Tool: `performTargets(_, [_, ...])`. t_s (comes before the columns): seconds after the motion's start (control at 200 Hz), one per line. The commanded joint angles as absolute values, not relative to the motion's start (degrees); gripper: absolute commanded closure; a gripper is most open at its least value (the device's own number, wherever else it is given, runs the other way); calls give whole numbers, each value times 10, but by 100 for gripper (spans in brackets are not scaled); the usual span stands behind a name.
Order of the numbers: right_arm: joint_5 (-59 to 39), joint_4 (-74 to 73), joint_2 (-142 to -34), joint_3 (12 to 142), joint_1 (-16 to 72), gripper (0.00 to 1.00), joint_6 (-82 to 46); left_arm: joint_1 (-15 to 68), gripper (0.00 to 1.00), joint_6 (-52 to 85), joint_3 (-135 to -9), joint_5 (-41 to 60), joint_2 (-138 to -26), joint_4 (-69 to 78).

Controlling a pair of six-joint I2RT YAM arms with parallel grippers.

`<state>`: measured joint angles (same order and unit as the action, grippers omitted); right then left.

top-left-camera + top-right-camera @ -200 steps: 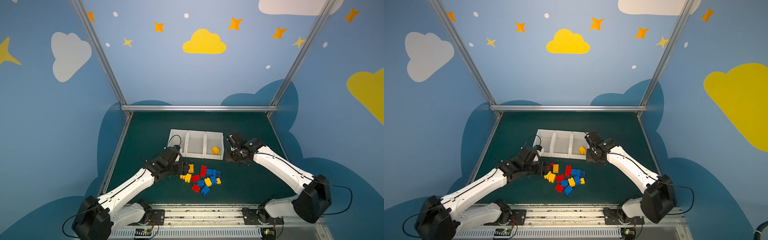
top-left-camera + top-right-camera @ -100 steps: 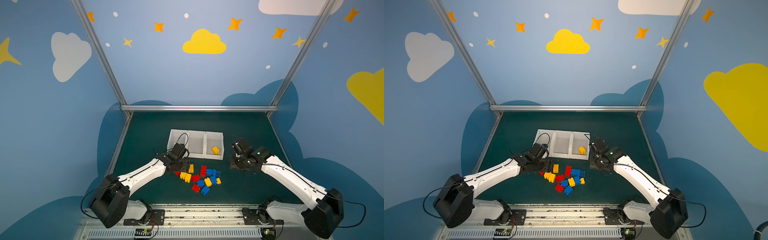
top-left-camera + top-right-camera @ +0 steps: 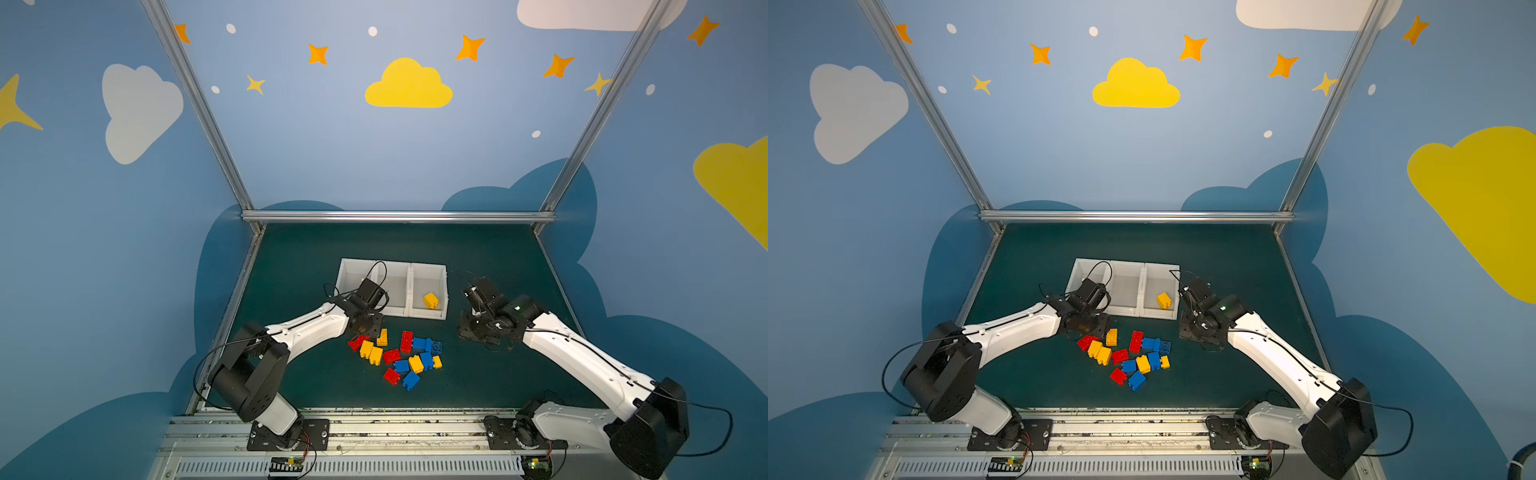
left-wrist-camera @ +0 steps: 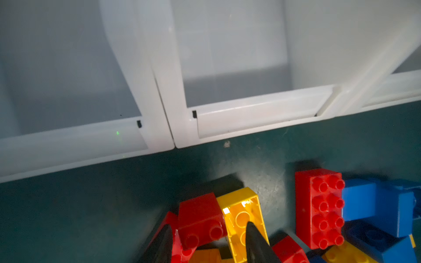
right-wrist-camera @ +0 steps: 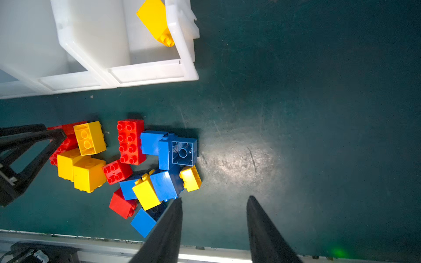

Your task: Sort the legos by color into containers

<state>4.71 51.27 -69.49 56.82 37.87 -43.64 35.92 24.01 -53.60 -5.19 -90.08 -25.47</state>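
Several red, yellow and blue legos (image 3: 399, 357) (image 3: 1129, 357) lie in a loose pile on the green mat in front of the containers (image 3: 392, 262) (image 3: 1127, 262), three white bins in a row. One yellow lego (image 3: 431, 300) (image 5: 157, 22) lies in the right-hand bin; the other two look empty. My left gripper (image 4: 208, 236) (image 3: 365, 332) is down at the pile's left end. Its jaws are apart around a red lego (image 4: 200, 218), with one tip over the hollow underside of a yellow lego (image 4: 241, 211). My right gripper (image 5: 214, 202) (image 3: 469, 332) hangs open and empty over bare mat, right of the pile.
A long red lego (image 4: 319, 207) (image 5: 131, 141) and blue legos (image 5: 177, 150) lie just right of the left gripper. The near wall of the bins (image 4: 250, 113) stands close behind the pile. A metal rail (image 3: 374, 419) runs along the mat's front edge.
My left gripper has moved toward the bins, uncovering the red legos at the pile's left end. My right gripper has drawn back from the right-hand bin toward the front.
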Motion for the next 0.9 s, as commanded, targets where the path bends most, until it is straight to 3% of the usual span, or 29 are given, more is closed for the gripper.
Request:
performTargets(0.0, [43, 520, -695, 578, 382, 53, -443, 354, 48, 240, -551, -59, -910, -257])
performTargets(0.896, [50, 529, -697, 592, 380, 60, -425, 346, 71, 239, -533, -34, -917, -241])
